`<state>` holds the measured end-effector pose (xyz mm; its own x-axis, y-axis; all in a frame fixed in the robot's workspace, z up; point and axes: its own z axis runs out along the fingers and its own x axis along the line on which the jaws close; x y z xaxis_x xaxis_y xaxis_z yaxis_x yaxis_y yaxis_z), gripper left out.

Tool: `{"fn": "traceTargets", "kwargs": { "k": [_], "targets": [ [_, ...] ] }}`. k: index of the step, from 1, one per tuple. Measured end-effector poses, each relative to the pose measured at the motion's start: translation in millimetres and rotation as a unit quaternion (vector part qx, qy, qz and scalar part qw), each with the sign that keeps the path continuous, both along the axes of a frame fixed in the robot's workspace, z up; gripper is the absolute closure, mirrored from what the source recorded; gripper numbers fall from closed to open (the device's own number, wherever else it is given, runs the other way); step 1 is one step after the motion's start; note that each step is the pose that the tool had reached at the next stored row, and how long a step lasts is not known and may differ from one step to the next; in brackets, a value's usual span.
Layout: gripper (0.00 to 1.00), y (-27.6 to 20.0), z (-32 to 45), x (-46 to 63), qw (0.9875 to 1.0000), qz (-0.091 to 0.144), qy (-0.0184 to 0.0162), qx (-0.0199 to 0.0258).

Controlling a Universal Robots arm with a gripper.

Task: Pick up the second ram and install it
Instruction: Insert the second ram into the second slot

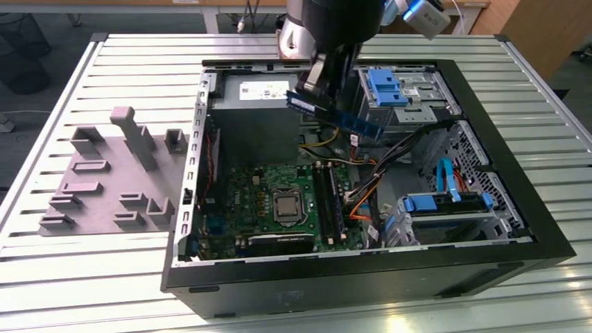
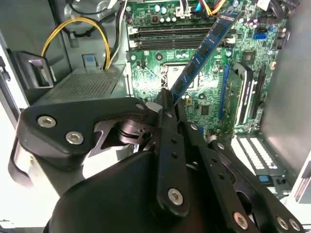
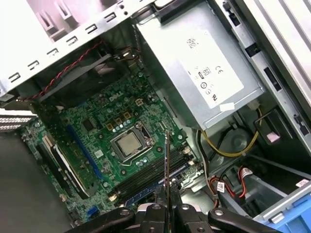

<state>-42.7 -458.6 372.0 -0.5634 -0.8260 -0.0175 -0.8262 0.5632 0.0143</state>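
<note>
My gripper [image 1: 311, 96] hangs over the open computer case, shut part-way along the second ram [image 1: 339, 117]. The ram is a thin blue stick with dark blue chips, and it juts out toward the exterior view's right above the motherboard [image 1: 268, 208]. In the second wrist view the ram [image 2: 206, 46] runs slantwise away from the fingertips [image 2: 166, 97], over the long black memory slots [image 2: 175, 38]. The first wrist view shows the ram [image 3: 166, 162] edge-on, held between the closed fingers [image 3: 154, 209] above the slots [image 3: 150, 177].
The black case [image 1: 518, 208] lies on its side on a slatted metal table [image 1: 93, 277]. Inside are a grey power supply [image 1: 254, 97], blue drive caddies [image 1: 389, 87], coloured cables [image 1: 365, 198] and the processor socket [image 1: 288, 207]. A grey fixture plate [image 1: 111, 180] lies to the exterior view's left.
</note>
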Motion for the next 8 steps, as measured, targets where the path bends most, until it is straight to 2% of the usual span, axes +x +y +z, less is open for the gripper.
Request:
{"fn": "traceTargets", "kwargs": {
  "k": [8],
  "targets": [
    [0.86,0.0,-0.5,0.0,0.9991,-0.043,0.0000,0.0000]
  ]
}}
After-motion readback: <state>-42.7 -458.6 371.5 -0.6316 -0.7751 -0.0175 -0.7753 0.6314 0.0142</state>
